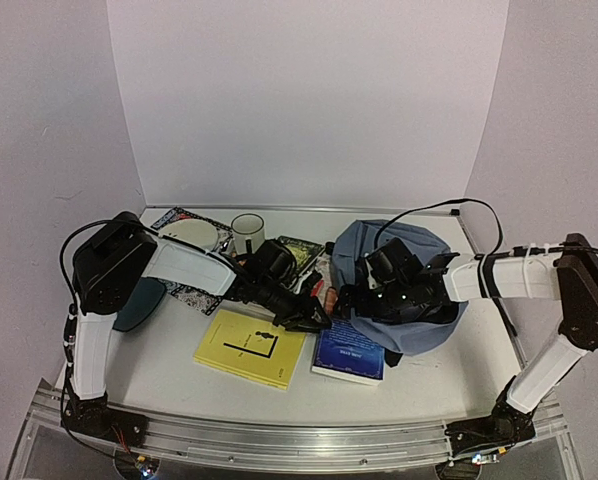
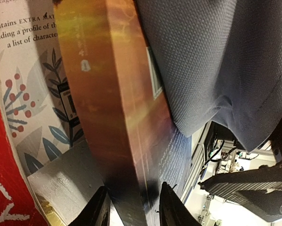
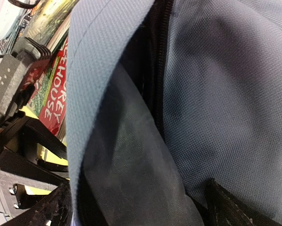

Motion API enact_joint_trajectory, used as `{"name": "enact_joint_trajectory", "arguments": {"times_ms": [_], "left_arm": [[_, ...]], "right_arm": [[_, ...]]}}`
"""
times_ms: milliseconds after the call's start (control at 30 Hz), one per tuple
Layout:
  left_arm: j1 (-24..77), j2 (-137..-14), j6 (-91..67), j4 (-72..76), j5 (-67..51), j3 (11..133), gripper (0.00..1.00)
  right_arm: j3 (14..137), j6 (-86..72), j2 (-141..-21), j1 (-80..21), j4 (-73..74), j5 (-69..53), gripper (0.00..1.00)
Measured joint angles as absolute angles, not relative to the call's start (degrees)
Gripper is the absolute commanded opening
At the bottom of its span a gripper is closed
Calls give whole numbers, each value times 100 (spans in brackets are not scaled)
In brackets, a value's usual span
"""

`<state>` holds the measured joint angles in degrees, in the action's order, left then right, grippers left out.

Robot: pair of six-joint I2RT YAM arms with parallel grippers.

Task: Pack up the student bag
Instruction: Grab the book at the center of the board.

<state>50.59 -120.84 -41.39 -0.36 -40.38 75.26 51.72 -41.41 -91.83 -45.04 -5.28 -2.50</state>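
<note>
Left claw (image 2: 134, 209) grips orange book (image 2: 110, 94) beside student bag (image 2: 216, 61); mug (image 1: 247, 235) nearby.

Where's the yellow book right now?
Top view: the yellow book lies flat left of the blue book, on the near side of the left gripper.

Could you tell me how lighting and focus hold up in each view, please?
Top external: even, soft light, faint shadows on the table. Left wrist: a yellowish glare streak runs along the orange book, its near end dark. Right wrist: the student bag fills the frame, weave crisp mid-frame, blurred towards the bottom, opening shadowed.
</note>
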Motion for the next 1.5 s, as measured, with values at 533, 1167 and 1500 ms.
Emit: {"name": "enact_joint_trajectory", "arguments": {"times_ms": [533, 1167, 1500], "left_arm": [[5035, -12213, -4733, 290, -4123, 7533, 1], [4792, -11059, -4567, 102, -3559, 6766, 0], [4598, -9815, -3898, -1107, -3039, 6764, 0]], "right_arm": [[4969, -4359, -9170, -4488, -867, -187, 94], [5719, -3677, -8438, -4506, 674, 880, 98], [6497, -3229, -8237, -4506, 1166, 836, 98]]}}
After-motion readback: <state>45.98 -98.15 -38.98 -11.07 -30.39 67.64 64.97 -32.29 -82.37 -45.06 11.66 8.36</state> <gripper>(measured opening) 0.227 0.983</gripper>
